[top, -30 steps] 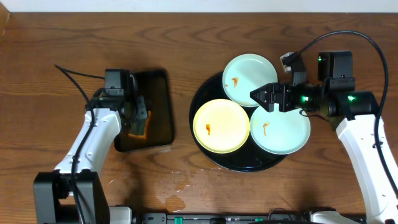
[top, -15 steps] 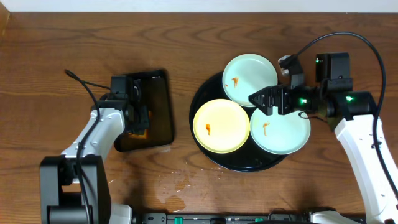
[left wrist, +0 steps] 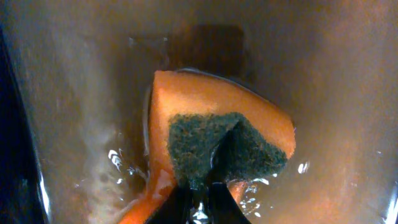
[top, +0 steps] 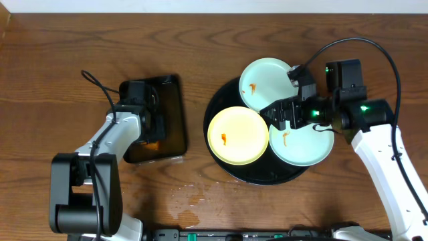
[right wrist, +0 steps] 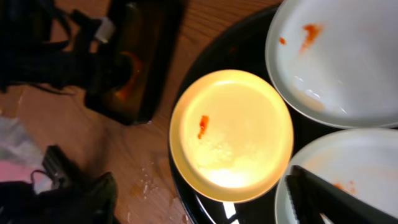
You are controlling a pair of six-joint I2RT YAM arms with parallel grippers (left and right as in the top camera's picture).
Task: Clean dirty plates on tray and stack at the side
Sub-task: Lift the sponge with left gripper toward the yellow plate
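Across the brown wooden table [top: 67,53], the large round black glossy tray [top: 261,175] occupies the right half and a smaller rectangular black tray [top: 170,100] of shallow water the left, with bare wood between them. Three small round plates rest on the round tray, each with an orange smear: the pale yellow plate [top: 238,135] at its left side, one pale mint-white plate [top: 267,84] at its far edge, and another mint-white plate [top: 302,144] at its right. The left gripper [top: 148,127] is pinched shut on an orange sponge with a dark green scouring face [left wrist: 205,112] in the rectangular tray. The right gripper [top: 273,112] hangs spread and empty where the three plates meet. The yellow plate lies nearest the sponge, directly to its right, so the carry probably runs rightward.
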